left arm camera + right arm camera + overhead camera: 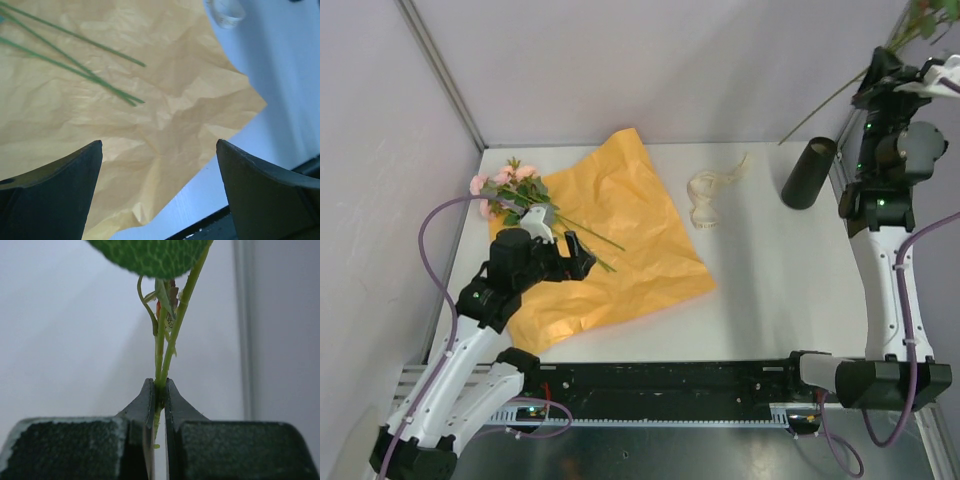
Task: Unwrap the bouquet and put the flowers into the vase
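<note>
The right claw (159, 390) is clamped shut on one green flower stem (172, 340) and held high at the far right. The stem's lower end is seen slanting down near the top of the black vase (808, 172), which is stood upright on the surface (770, 290). The left claw (159, 145) is spread wide above the orange paper (630, 250), where the other flowers (510, 185) are laid; a cream ribbon (705, 195) is seen between paper and vase

the scene is lit evenly and brightly; faint shadows are thrown on the table (770, 280). the leaf (150, 255) nearest the right wrist lens is blurred.
</note>
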Controlling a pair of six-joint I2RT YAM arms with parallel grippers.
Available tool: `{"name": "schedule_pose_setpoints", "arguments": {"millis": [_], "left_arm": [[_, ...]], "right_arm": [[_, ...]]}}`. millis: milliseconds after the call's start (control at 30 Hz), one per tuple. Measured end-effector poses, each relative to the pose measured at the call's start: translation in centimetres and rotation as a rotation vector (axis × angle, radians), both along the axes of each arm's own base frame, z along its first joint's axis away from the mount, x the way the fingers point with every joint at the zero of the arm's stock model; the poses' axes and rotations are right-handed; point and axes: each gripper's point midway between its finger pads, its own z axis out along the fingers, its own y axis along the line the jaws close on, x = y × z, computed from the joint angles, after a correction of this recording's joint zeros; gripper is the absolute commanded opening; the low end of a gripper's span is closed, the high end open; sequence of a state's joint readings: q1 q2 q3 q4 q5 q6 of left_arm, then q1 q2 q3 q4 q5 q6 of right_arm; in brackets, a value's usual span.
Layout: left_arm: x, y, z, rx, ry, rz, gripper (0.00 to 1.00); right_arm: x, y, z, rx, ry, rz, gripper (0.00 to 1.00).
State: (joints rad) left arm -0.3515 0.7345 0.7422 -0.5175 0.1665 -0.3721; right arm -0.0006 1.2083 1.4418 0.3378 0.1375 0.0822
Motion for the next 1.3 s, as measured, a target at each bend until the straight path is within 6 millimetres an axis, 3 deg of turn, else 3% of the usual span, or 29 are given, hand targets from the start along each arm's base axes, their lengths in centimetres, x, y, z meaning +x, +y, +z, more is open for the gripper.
{"name": "schedule_pose_setpoints", "arguments": {"millis": [133,267,467,667,800,1067,1167,1300], "left_arm": [[-0.2,2.1,0.1,0.062,-0.023,0.082,1.0],[-0.3,3.6,0.3,0.106,-0.05,0.142,1.0],[-0.1,4.8,0.1,0.149,-0.053,0.192,1.0],[0.0,4.8,-0.2,0.163,-0.044,0.19,1.0],[0.0,5.0,-0.2,0.171,-0.047,0.192,1.0],[0.1,5.2,-0.2,0.179,-0.049,0.205,1.0],[0.1,5.3,-0.3,0.184,-0.046,0.208,1.0],[0.1,5.5,-0.7,0.196,-0.032,0.214,0.99]], "right_arm": [[1.0,-4.1,1.6,-0.035,-0.018,-0.138,0.0],[2.7,-6.2,1.6,-0.075,0.003,-0.217,0.0],[5.2,-8.3,0.8,-0.13,0.047,-0.286,0.0],[8.2,-8.9,-1.0,-0.177,0.092,-0.296,0.0],[10.6,-9.0,-3.5,-0.197,0.147,-0.281,0.0],[13.2,-9.4,-9.4,-0.21,0.286,-0.27,0.02],[13.9,-9.2,-12.7,-0.205,0.373,-0.249,0.07],[14.5,-8.1,-18.7,-0.178,0.504,-0.218,0.15]]}}
